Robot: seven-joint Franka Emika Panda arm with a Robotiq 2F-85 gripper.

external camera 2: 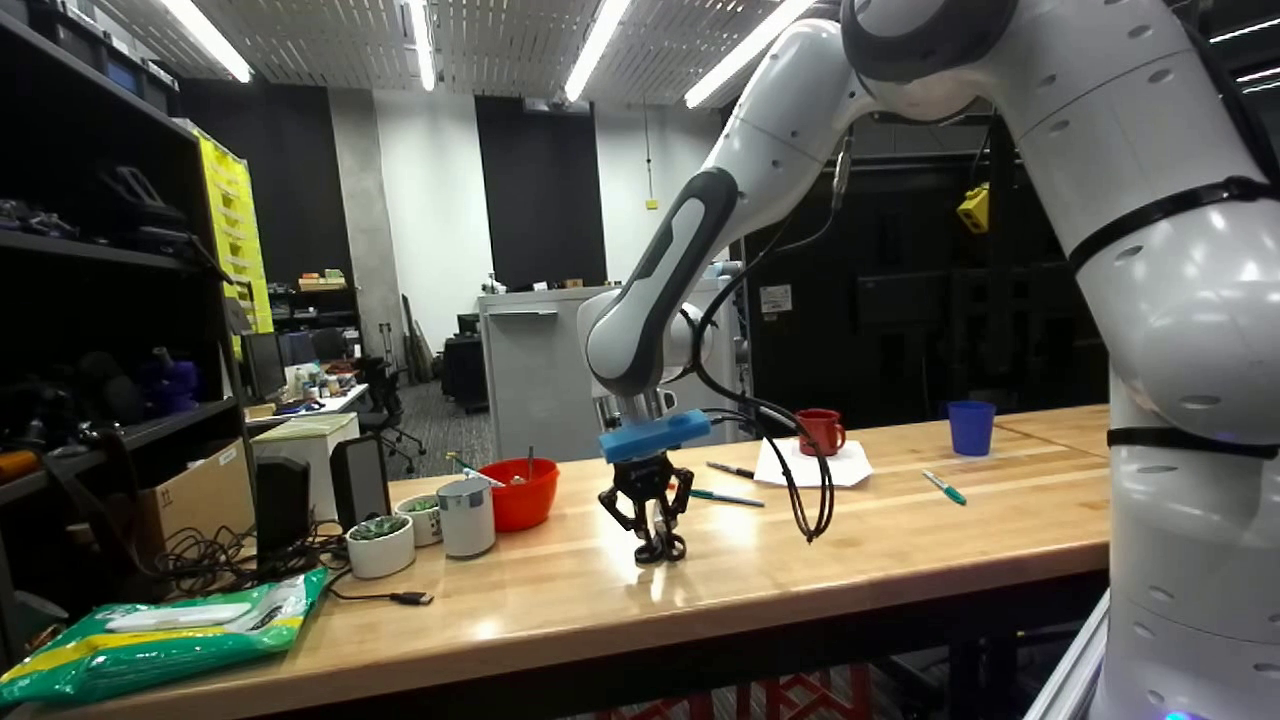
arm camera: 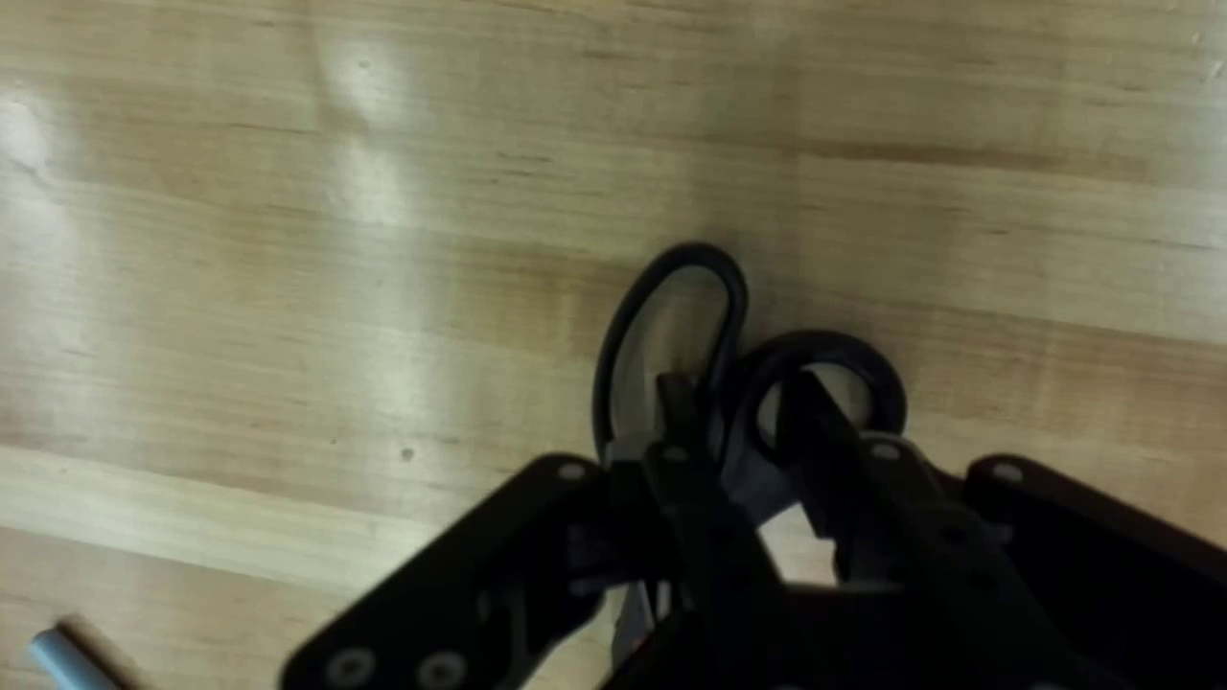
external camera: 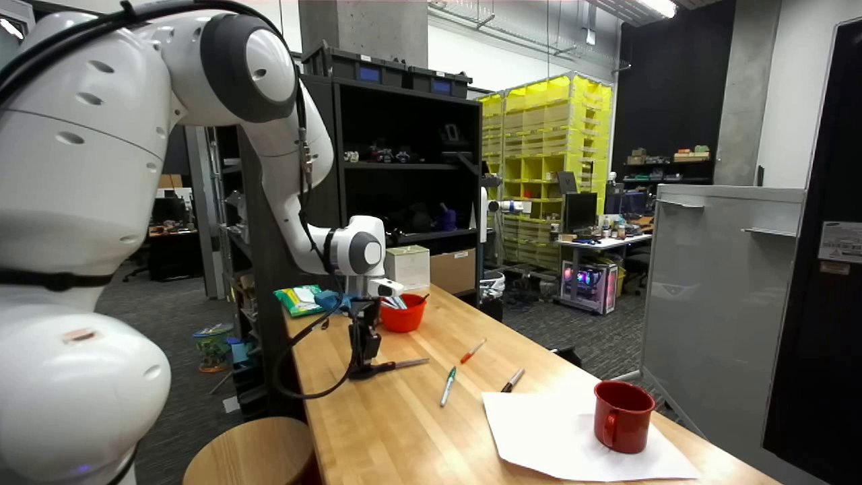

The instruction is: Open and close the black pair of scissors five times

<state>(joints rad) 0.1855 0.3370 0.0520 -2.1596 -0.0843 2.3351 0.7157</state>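
Note:
The black pair of scissors [arm camera: 824, 345] lies on the table under my gripper [arm camera: 736, 393], its two looped handles side by side. In the wrist view each finger reaches down into one loop, with the loops' inner sides between the fingers. The fingers stand a short way apart; whether they press on the handles I cannot tell. The blades are mostly hidden behind the gripper there. In an exterior view the blades of the scissors [external camera: 411, 362] point away from the gripper [external camera: 362, 364]. In an exterior view the scissors' loops [external camera 2: 676, 546] show below the fingertips [external camera 2: 657, 530].
A red bowl [external camera: 401, 320] with items stands close behind the gripper. Several pens, such as a green pen [external camera: 448, 387] and a red pen [external camera: 473, 350], lie nearby. A red mug [external camera: 624, 417] stands on white paper [external camera: 539, 438]. A blue cup [external camera 2: 970, 428] stands farther off.

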